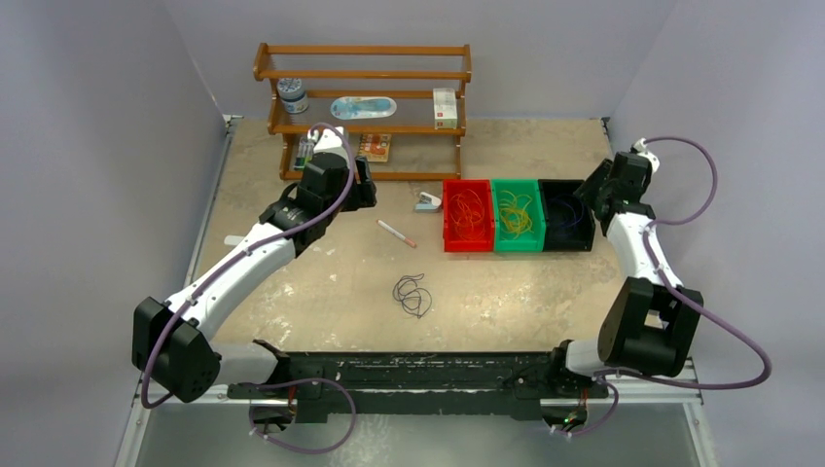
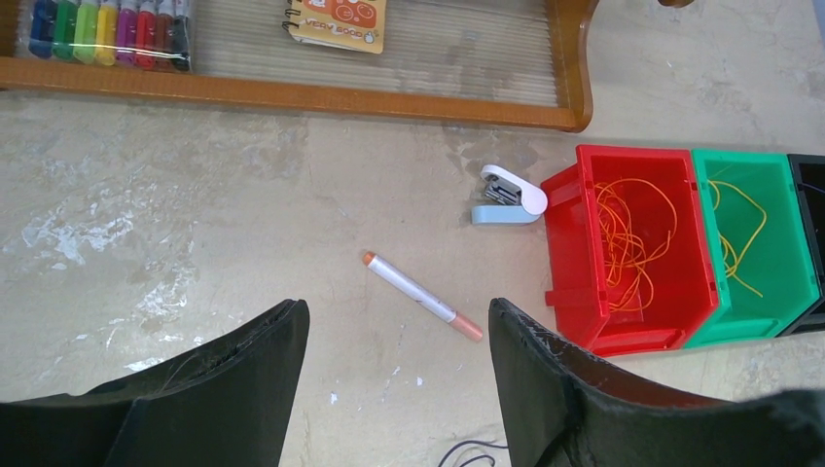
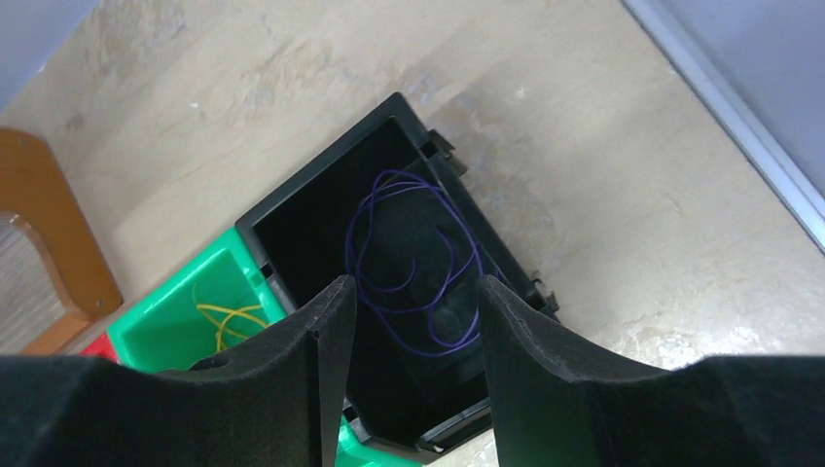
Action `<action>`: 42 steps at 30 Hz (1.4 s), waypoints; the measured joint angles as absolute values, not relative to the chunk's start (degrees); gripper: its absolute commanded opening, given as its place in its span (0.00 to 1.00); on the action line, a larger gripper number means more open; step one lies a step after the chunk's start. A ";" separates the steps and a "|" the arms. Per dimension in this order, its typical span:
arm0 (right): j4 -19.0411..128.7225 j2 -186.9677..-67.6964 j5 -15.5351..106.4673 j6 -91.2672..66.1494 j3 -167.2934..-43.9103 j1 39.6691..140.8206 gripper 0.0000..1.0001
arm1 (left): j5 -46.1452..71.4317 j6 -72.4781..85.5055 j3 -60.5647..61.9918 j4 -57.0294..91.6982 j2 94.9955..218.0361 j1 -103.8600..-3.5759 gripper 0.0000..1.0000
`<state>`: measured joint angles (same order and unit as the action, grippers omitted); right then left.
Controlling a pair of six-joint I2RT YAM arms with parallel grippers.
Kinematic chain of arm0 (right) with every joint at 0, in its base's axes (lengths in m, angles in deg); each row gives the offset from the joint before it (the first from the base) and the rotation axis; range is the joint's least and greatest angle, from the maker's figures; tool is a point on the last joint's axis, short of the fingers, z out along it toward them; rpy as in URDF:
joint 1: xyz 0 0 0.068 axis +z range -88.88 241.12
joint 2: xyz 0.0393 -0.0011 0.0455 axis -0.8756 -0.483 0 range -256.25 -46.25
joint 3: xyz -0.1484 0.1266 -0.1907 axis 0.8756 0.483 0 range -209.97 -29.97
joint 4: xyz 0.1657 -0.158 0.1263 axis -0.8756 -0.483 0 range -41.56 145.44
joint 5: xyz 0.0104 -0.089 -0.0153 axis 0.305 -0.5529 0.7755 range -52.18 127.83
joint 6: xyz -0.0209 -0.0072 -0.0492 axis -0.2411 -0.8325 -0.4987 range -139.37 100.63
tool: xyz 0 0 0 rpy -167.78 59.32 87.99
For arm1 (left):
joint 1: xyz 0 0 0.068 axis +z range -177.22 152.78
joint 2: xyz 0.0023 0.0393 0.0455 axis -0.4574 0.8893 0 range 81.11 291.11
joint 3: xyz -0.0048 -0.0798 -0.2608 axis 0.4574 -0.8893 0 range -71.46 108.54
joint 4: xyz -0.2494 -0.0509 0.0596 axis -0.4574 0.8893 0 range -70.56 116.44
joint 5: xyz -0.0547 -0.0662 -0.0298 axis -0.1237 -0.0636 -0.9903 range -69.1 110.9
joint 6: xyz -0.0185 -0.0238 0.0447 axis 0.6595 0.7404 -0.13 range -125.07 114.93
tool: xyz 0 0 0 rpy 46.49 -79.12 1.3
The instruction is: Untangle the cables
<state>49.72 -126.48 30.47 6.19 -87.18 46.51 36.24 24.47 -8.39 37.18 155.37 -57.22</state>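
White arm links (image 1: 637, 243), black joints (image 1: 175, 350), lilac hoses (image 1: 713, 175), black claw fingers (image 2: 233, 399)

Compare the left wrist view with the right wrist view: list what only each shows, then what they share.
Only the left wrist view: the pen, the stapler, the markers and notebook on the shelf, and the orange cables in the red bin.
Only the right wrist view: the purple cable looped inside the black bin.
Both: the green bin with its yellow cables, part of the shelf, and bare table.
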 measured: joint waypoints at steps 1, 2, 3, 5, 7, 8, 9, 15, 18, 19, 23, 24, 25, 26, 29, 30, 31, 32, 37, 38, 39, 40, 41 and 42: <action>49.63 -126.54 31.56 6.01 -87.18 46.53 0.51 | 36.37 24.47 -8.39 37.20 155.37 -57.22 0.67; 49.72 -126.52 32.79 5.60 -87.18 46.53 0.50 | 36.41 24.50 -8.39 37.20 155.41 -57.22 0.67; 49.92 -126.41 34.27 5.12 -87.18 46.55 0.50 | 36.43 24.52 -8.39 37.20 155.48 -57.22 0.67; 50.31 -126.19 37.05 4.24 -87.20 46.94 0.51 | 36.35 24.60 -8.41 37.22 155.85 -57.22 0.66; 50.42 -125.89 38.40 3.04 -87.37 48.28 0.52 | 35.69 25.00 -8.65 37.20 156.40 -57.22 0.66; 50.42 -125.71 38.80 2.30 -87.59 49.59 0.52 | 35.19 25.28 -8.87 37.18 156.66 -57.22 0.66; 50.38 -125.56 39.02 1.53 -87.97 51.27 0.53 | 34.07 25.44 -9.31 37.15 156.96 -57.22 0.66; 50.73 -124.47 42.21 -3.08 -90.68 60.12 0.54 | 27.39 25.50 -13.70 37.39 157.42 -58.88 0.65; 51.03 -123.83 44.02 -4.81 -90.70 61.78 0.55 | 26.07 24.41 -15.38 38.03 157.75 -64.23 0.65; 51.14 -123.70 44.92 -5.37 -90.68 61.98 0.55 | 25.81 24.06 -15.58 38.14 158.08 -65.98 0.65; 52.19 -122.76 47.17 -6.69 -89.32 62.22 0.55 | 24.11 22.09 -16.65 38.42 160.09 -71.31 0.65; 52.34 -122.54 47.80 -6.88 -88.88 62.22 0.55 | 24.04 21.65 -17.28 38.64 160.37 -71.86 0.65; 52.43 -122.26 48.33 -7.12 -88.42 62.24 0.56 | 24.00 21.22 -17.81 38.92 160.48 -72.08 0.65; 52.52 -122.08 48.87 -7.38 -88.12 62.24 0.56 | 23.98 20.80 -18.33 39.32 160.51 -72.34 0.65; 52.89 -121.93 50.23 -8.06 -87.57 62.24 0.56 | 24.00 19.82 -19.91 39.80 160.55 -72.93 0.65; 52.87 -121.93 50.67 -8.17 -87.55 62.24 0.56 | 24.02 19.73 -20.17 39.91 160.75 -73.17 0.65; 52.98 -121.93 51.08 -8.43 -87.51 62.27 0.56 | 24.06 19.42 -20.37 39.91 161.16 -73.59 0.65; 53.20 -121.93 51.39 -8.59 -87.46 62.27 0.56 | 24.06 19.29 -20.39 39.91 161.86 -74.09 0.64; 54.11 -121.91 52.61 -9.33 -86.61 62.33 0.56 | 24.54 18.79 -20.39 39.69 166.23 -76.71 0.61; 54.14 -121.91 52.72 -9.40 -86.41 62.33 0.56 | 24.98 18.70 -20.39 39.71 167.15 -77.24 0.61; 54.16 -121.91 52.83 -9.44 -86.28 62.35 0.56 | 25.40 18.68 -20.39 39.69 167.65 -77.48 0.60; 54.31 -121.91 52.98 -9.48 -86.06 62.35 0.56 | 25.94 18.70 -20.39 39.69 168.13 -77.63 0.60; 54.46 -121.87 53.05 -9.57 -85.89 62.35 0.56 | 26.60 18.70 -20.39 39.62 168.46 -77.65 0.59; 54.49 -121.80 53.29 -9.59 -85.74 62.35 0.56 | 27.28 18.70 -20.39 39.51 168.66 -77.63 0.58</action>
<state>54.49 -121.80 53.29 -9.59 -85.74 62.35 27.28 18.70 -20.39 39.51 168.66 -77.63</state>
